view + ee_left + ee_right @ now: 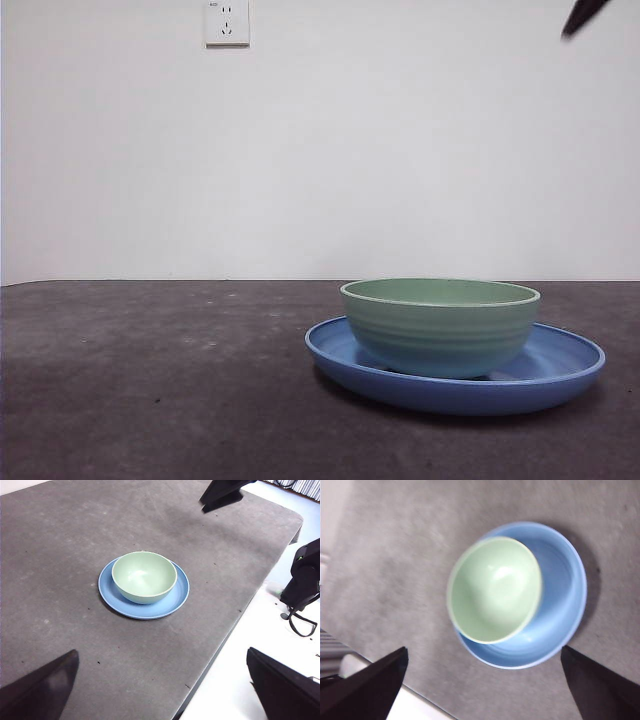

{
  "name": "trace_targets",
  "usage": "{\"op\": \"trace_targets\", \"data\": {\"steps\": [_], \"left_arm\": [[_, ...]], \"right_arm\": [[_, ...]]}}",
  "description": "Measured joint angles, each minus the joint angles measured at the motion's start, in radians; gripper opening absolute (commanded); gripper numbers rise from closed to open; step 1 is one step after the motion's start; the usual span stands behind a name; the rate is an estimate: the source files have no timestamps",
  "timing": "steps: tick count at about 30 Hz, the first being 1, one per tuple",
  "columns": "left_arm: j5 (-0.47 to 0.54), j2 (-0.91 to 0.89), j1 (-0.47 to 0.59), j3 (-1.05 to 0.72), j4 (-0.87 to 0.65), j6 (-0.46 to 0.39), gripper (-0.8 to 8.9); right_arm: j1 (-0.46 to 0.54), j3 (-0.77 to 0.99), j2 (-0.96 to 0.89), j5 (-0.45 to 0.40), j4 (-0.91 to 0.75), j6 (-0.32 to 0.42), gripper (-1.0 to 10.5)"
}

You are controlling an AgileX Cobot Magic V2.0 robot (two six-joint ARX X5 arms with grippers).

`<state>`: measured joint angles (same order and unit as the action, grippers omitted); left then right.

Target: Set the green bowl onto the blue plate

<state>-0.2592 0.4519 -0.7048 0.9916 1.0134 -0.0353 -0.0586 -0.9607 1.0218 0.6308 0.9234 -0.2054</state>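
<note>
Bowl: the green bowl (440, 325) is sitting upright on the blue plate (570, 365), seemingly off-centre.
Grippers: left gripper (165, 690) and right gripper (485, 690) are hanging spread apart, empty.
Remaining: apparently nothing.

lab bench, grey table (150, 380), bare wall (400, 150), socket (227, 22)

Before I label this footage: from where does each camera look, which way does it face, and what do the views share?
Front view: low at table height, looking level across at the green bowl on the blue plate; only a black arm tip shows.
Left wrist view: high to one side, angled down; the left end effector stands open, and the other arm shows.
Right wrist view: nearly overhead; the right end effector stands open.
All three share the bowl, off-centre on the plate.
</note>
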Motion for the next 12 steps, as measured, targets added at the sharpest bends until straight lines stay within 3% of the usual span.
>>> {"op": "trace_targets", "data": {"steps": [4, 12], "left_arm": [[0.0, 0.0, 0.0, 0.0, 0.0, 0.0, 6.53], [0.0, 0.0, 0.0, 0.0, 0.0, 0.0, 6.53]], "right_arm": [[0.031, 0.0, 0.15, -0.005, -0.018, 0.035, 3.5], [0.066, 0.0, 0.391, -0.005, -0.111, 0.124, 2.9]]}}
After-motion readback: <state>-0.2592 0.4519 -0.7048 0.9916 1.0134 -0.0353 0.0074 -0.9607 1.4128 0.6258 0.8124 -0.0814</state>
